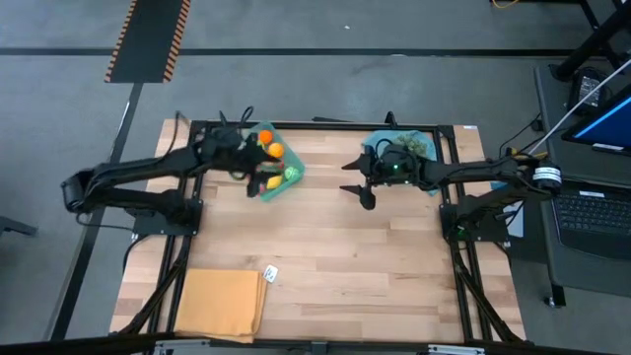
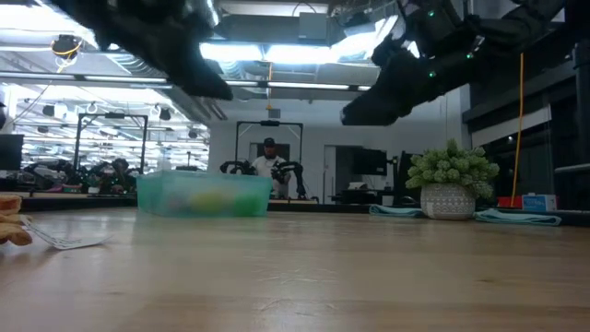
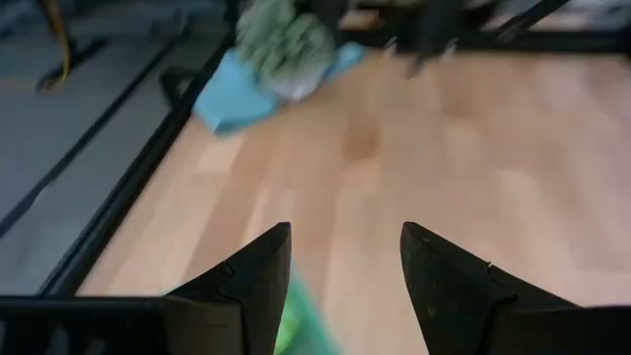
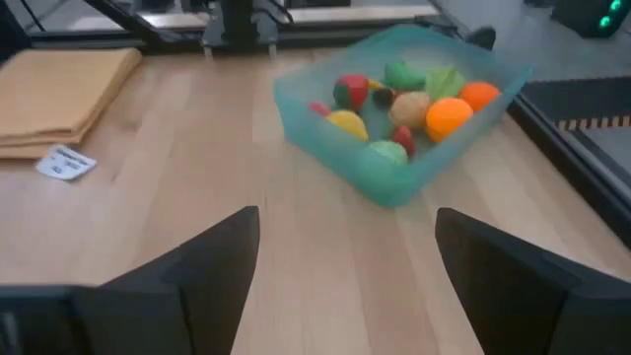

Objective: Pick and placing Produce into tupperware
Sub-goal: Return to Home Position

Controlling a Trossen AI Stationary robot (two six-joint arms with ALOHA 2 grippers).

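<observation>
High view: produce [image 4: 404, 108] sits heaped in the tray [image 4: 325, 133] on the bench's [image 1: 345, 266] left, leaving the left hand [image 3: 345, 242] above it and the right hand [image 4: 347, 212] near centre open and empty, apparently finished.

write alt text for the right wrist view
A teal tupperware holding toy produce sits on the wooden table, seen past the open, empty right end effector. A folded orange-tan mat and a small tag lie apart from it.

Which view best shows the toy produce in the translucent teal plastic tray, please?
The right wrist view looks into the tray, showing separate produce pieces. High view: left arm hides some. Low view: faint through the wall. Left wrist view: just a bit of green at the bottom.
</observation>
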